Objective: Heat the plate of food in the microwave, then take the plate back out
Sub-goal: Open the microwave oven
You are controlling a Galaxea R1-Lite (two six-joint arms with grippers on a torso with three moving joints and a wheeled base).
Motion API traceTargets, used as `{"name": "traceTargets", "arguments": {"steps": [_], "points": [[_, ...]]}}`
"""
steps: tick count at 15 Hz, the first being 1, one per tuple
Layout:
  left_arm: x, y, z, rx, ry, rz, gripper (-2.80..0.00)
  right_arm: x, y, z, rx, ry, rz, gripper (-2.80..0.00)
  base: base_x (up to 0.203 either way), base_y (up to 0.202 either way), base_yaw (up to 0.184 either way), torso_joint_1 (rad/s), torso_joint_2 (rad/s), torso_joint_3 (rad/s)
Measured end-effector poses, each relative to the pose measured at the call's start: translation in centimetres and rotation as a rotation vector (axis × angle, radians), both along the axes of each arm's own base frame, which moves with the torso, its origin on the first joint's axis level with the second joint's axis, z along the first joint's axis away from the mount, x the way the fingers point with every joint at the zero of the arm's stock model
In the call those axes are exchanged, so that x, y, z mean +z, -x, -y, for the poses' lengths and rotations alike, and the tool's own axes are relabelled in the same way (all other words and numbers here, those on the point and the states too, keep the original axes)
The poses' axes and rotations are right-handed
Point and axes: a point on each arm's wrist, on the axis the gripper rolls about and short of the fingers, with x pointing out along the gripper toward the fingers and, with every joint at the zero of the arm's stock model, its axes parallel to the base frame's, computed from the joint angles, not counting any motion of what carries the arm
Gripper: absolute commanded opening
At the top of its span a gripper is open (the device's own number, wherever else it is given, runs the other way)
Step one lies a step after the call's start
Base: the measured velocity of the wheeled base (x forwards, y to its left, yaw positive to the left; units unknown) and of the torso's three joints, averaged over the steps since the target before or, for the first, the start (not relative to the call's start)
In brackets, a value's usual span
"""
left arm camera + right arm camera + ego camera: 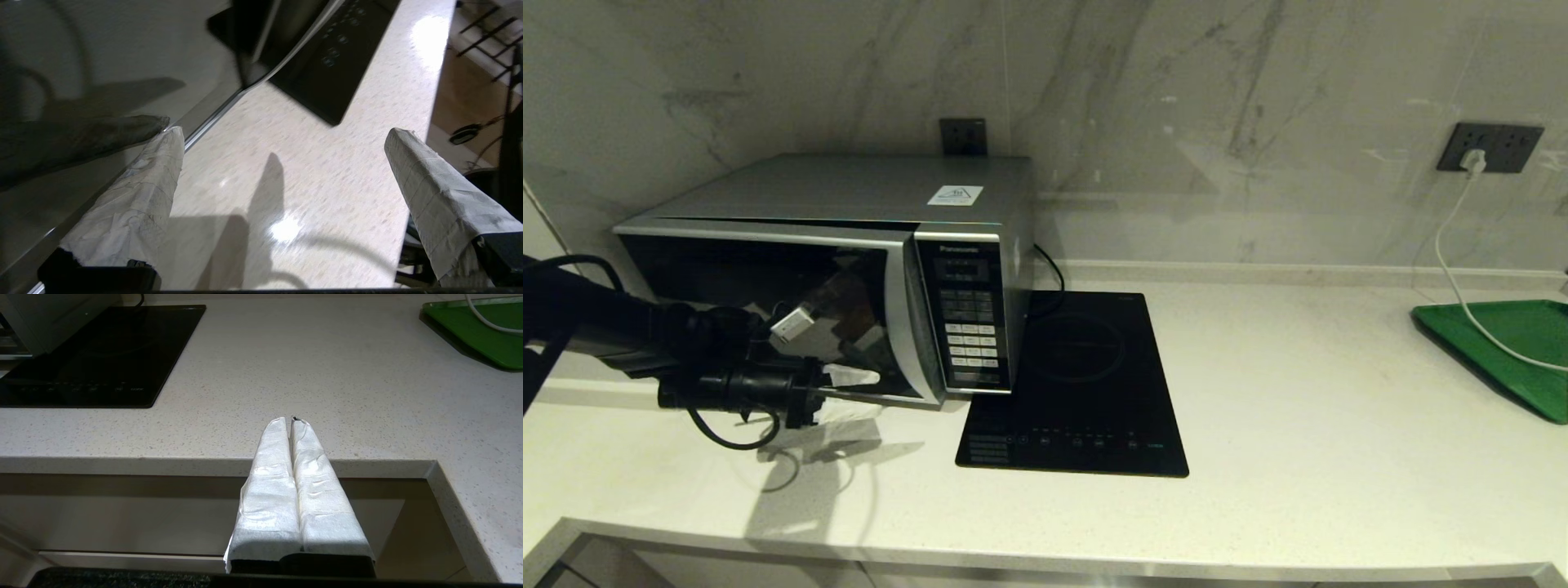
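Left gripper [849, 390] at the front of the microwave [849, 269]; right gripper [292, 422] parked off the counter.

Microwave: silver-grey, dark glass door, button panel [968, 322] on its right side, white sticker [955, 195] on top; stands at the back left of the white countertop [1298, 392], touching or just beside the black induction hob [1078, 384]. The door looks slightly ajar along its top edge, though the angle leaves that uncertain. Plate of food: not made out in any view; the glass shows only reflections. Left gripper: low before the door's lower edge, wrapped fingers [139, 196] spread wide and empty, one fingertip at the door's bottom trim. Right gripper: fingers pressed together, holding nothing, above the counter's front edge. Green tray [1511, 351]: far right, a white cable [1462, 269] lying across it from a wall socket [1490, 147].
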Motion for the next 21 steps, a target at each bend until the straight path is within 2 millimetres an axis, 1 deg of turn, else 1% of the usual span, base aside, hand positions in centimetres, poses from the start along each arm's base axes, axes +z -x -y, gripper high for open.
{"name": "traceTargets", "arguments": {"steps": [2,4,7,10,12,14,15,16,18,21], "points": [[0.3,0.4,-1.9,0.050,-0.015,0.040,0.00,0.0,0.0,0.0,-0.001,0.000,-0.001,-2.80,0.000,0.000,0.000,0.000,0.00,0.000],[1.4,1.8,-3.3,0.093,-0.014,0.046,0.00,0.0,0.0,0.0,0.000,0.000,0.000,-2.80,0.000,0.000,0.000,0.000,0.00,0.000],[4.0,6.0,-4.3,0.154,-0.006,0.018,0.00,0.0,0.0,0.0,-0.001,0.000,0.000,-2.80,0.000,0.000,0.000,0.000,0.00,0.000],[7.0,11.3,-3.7,0.205,-0.032,-0.005,0.00,0.0,0.0,0.0,-0.001,0.000,0.000,-2.80,0.000,0.000,0.000,0.000,0.00,0.000],[9.4,14.9,-2.4,0.232,-0.108,-0.022,0.00,0.0,0.0,0.0,-0.001,0.000,0.000,-2.80,0.000,0.000,0.000,0.000,0.00,0.000],[11.5,18.6,-0.4,0.257,-0.236,-0.075,0.00,0.0,0.0,0.0,0.000,0.000,0.000,-2.80,0.000,0.000,0.000,0.000,0.00,0.000],[12.2,20.5,0.4,0.276,-0.297,-0.114,-2.47,0.0,0.0,0.0,0.000,0.000,0.000,-2.80,0.000,0.000,0.000,0.000,0.00,0.000],[12.8,22.0,1.1,0.303,-0.335,-0.140,-2.80,0.0,0.0,0.0,0.000,0.000,0.000,-2.80,0.000,0.000,0.000,0.000,0.00,0.000],[14.3,24.9,2.2,0.380,-0.355,-0.159,-2.80,0.0,0.0,0.0,0.000,0.000,0.000,-2.80,0.000,0.000,0.000,0.001,0.00,0.016],[16.3,28.1,3.6,0.493,-0.295,-0.171,-2.80,0.0,0.0,0.0,0.000,0.000,0.000,-2.80,0.000,0.000,0.000,0.000,0.00,0.000]]}}
